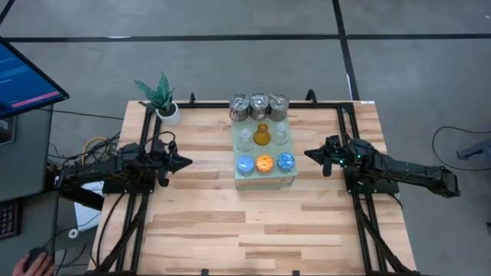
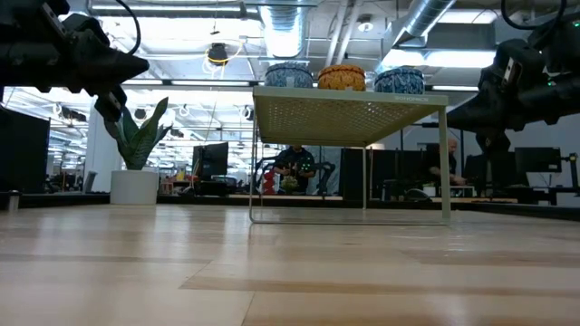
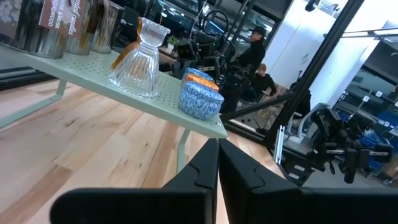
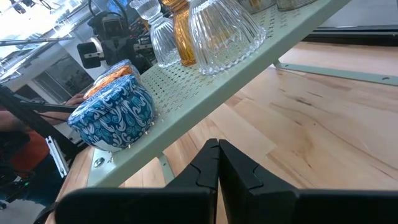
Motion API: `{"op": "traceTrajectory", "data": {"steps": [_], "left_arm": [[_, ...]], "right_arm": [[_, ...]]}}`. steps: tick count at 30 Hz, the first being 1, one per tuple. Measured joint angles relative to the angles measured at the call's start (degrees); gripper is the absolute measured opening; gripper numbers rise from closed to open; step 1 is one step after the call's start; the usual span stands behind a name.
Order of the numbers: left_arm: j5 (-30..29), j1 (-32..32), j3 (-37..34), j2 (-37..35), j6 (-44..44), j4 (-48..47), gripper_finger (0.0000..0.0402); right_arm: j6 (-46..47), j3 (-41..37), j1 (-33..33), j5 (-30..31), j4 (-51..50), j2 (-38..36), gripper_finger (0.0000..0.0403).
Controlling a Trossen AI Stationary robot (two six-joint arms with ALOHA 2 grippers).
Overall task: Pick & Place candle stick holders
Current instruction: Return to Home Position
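Note:
Nine candle stick holders stand on a pale-green perforated stand [image 1: 265,181] at the table's middle: three silver cups [image 1: 259,106] at its far edge, two clear glass [image 1: 245,138] and one amber [image 1: 262,136] in the middle row, two blue [image 1: 245,163] and one orange [image 1: 265,163] at its near edge. My left gripper [image 1: 186,162] is shut and empty, left of the stand and above the table. My right gripper [image 1: 308,154] is shut and empty, right of the stand. The left wrist view shows a clear glass holder [image 3: 140,60] and a blue one [image 3: 200,98]; the right wrist view shows a blue one [image 4: 113,113].
A green plant in a white pot [image 1: 163,100] stands at the table's far left corner. A monitor [image 1: 23,80] and cables are off the table's left side. Bare wooden table [image 1: 253,230] lies near the front edge. People sit in the room beyond the table [image 2: 294,167].

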Motion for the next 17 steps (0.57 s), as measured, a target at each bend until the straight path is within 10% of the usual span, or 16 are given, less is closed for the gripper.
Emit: {"op": "traceTrajectory", "data": {"steps": [17], "left_arm": [[0.0, 0.0, 0.0, 0.0, 0.0, 0.5, 0.0012]], "right_arm": [[0.0, 0.0, 0.0, 0.0, 0.0, 0.0, 0.0000]]}}
